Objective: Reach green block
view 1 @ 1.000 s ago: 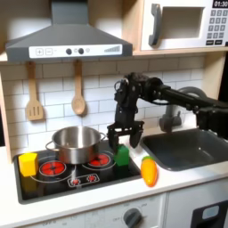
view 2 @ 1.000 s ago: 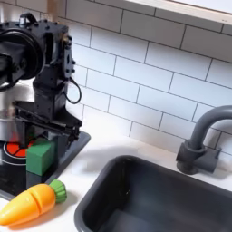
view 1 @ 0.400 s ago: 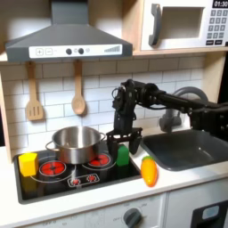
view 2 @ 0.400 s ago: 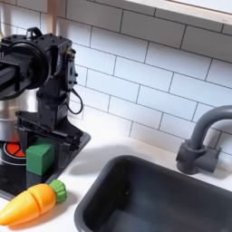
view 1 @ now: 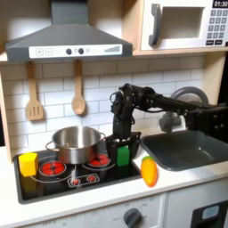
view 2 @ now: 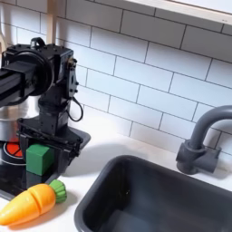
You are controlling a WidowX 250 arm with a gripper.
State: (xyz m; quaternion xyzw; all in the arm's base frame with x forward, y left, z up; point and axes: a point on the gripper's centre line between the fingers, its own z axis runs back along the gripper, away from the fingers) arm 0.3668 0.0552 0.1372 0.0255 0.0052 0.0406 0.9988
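The green block [view 1: 124, 156] stands upright on the black stove top [view 1: 53, 183], right of the steel pot [view 1: 76, 142] in the first exterior view. The gripper [view 1: 123, 143] is lowered around it, fingers spread to either side. The orange carrot [view 2: 31, 203] lies on the counter beside the sink [view 2: 154, 199]

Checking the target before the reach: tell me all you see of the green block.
The green block is a small bright-green cuboid, plastic-looking, standing upright on the black stovetop near its right edge in the first exterior view. The hand is lowered around it; contact can't be judged. The second exterior view shows its flat faces.
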